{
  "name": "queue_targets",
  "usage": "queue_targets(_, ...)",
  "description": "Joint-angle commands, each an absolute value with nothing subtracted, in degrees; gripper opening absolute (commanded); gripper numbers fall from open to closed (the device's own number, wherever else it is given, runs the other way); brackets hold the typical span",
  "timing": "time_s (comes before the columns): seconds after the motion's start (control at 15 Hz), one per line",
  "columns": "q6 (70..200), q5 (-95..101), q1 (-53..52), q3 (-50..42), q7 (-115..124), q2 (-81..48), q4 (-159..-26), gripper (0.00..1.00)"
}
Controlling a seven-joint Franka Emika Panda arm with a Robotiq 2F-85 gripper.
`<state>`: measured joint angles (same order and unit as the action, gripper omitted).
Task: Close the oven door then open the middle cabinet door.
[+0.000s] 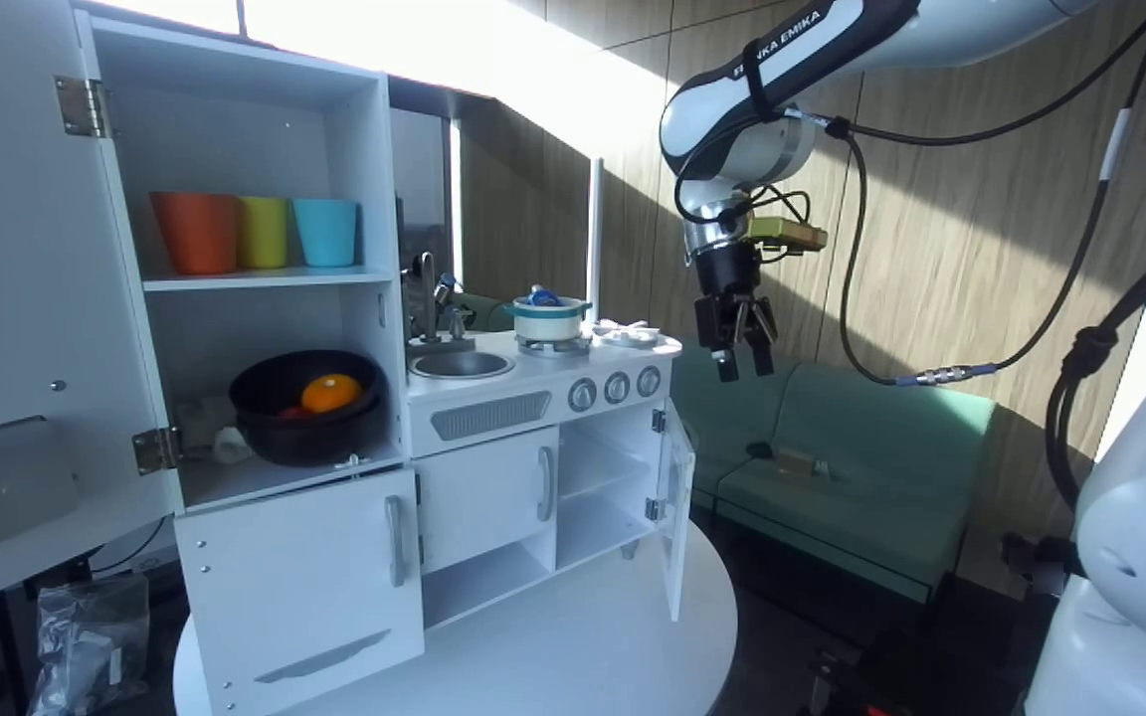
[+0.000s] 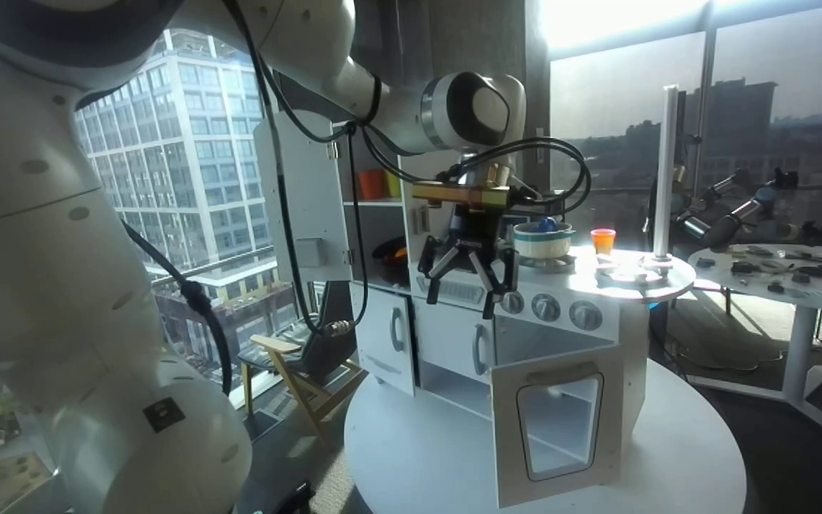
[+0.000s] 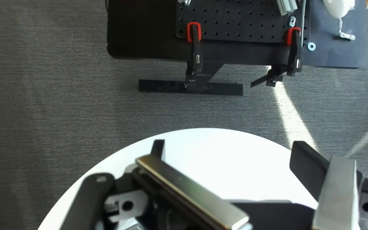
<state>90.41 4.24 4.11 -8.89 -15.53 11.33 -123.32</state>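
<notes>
The oven door is a narrow white panel hinged on the right side of the toy kitchen. It stands swung open in both exterior views; its window frame faces outward in an exterior view. The middle cabinet door is a squarish white panel with a grey vertical handle, and it is shut. It also shows shut in an exterior view. My gripper hangs in the air, pointing down, higher than the oven door and touching nothing. In the wrist view its fingers are wide apart with nothing between them.
A white round table bears the kitchen. A pot stands on the stove top. The tall cabinet's upper door is open; cups and a black bowl are inside. A black table with red clamps shows in the wrist view.
</notes>
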Motion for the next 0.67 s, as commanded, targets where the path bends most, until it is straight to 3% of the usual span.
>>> queue_targets(0.0, 90.33, 4.17, 4.56, -8.46, -15.6, 11.28, -123.45, 1.0)
queue_targets(0.6, 96.7, 3.28, 5.97, -9.89, -14.2, 8.98, -123.23, 1.0)
